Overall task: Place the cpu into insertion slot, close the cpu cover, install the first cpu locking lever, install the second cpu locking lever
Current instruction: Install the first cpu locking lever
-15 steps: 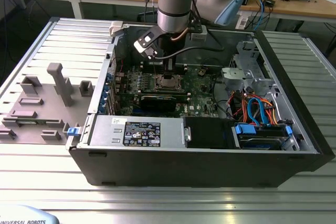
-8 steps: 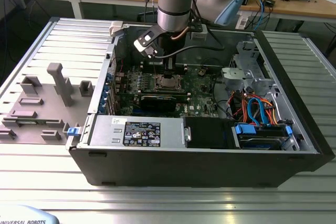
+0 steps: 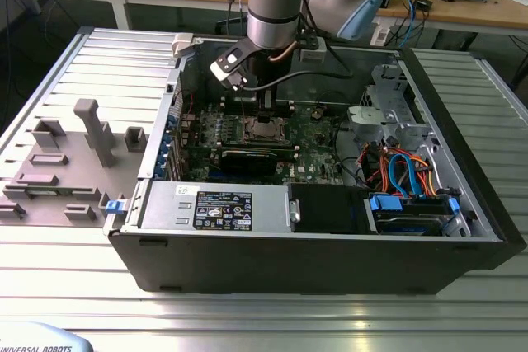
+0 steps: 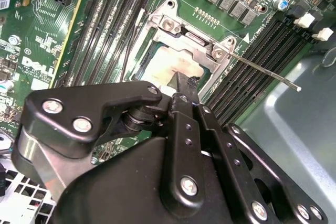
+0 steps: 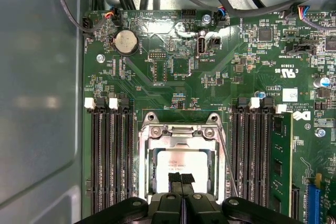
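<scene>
The cpu lies flat in the insertion slot, its pale silver top showing through the window of the cpu cover. The cover lies down over the chip, as the second wrist view also shows for the cpu cover and the cpu. My gripper hangs just above the chip's near edge, its black fingertips pressed together with nothing between them. A thin steel locking lever sticks out unlatched from the socket corner over the memory slots. In the exterior view, the gripper reaches down into the open case.
Black memory slots flank the socket on both sides. A long memory module stands in front of it. The power supply, drive cage with coloured cables and case walls hem the arm in. Grey fixtures stand at the exterior view's left.
</scene>
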Controlling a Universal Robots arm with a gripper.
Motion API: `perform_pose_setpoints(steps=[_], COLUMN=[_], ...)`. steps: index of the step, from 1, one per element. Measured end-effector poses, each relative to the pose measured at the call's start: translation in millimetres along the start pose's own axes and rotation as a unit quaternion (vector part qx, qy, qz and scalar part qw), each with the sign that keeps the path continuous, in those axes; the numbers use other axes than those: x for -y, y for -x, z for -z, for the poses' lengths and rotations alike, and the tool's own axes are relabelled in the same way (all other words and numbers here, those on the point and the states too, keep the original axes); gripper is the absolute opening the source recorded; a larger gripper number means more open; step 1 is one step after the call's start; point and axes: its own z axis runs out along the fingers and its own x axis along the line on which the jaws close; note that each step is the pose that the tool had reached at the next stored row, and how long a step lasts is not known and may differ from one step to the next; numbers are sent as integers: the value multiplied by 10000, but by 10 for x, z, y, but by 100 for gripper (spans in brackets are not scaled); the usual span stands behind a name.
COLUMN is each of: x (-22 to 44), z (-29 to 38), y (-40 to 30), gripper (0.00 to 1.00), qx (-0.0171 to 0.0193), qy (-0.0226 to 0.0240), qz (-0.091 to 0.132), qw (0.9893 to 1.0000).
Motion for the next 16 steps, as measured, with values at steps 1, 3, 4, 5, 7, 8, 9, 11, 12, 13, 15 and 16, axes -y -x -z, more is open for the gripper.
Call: perform_pose_setpoints(steps=[1, 3, 4, 5, 7, 8, 9, 11, 12, 13, 15, 16], x=[0, 0, 0, 0, 0, 0, -1, -1, -1, -1, -1, -1], z=[4, 12, 12, 15, 23, 27, 33, 36, 38, 38, 42, 44], y=[0, -1, -1, -1, 0, 0, -1, -1, -1, -1, -1, -1], gripper=[11, 11, 11, 11, 11, 11, 11, 11, 11, 11, 11, 11], qx=[0, -1, -2, 0, 1, 0, 0, -1, -1, -1, 0, 0], qy=[0, 0, 1, 0, 0, 0, 0, 1, 0, 0, 0, -1], qz=[0, 0, 0, 0, 0, 0, 0, 0, 0, 0, 0, 0], qw=[10000, 10000, 10000, 10000, 10000, 10000, 10000, 10000, 10000, 10000, 10000, 10000])
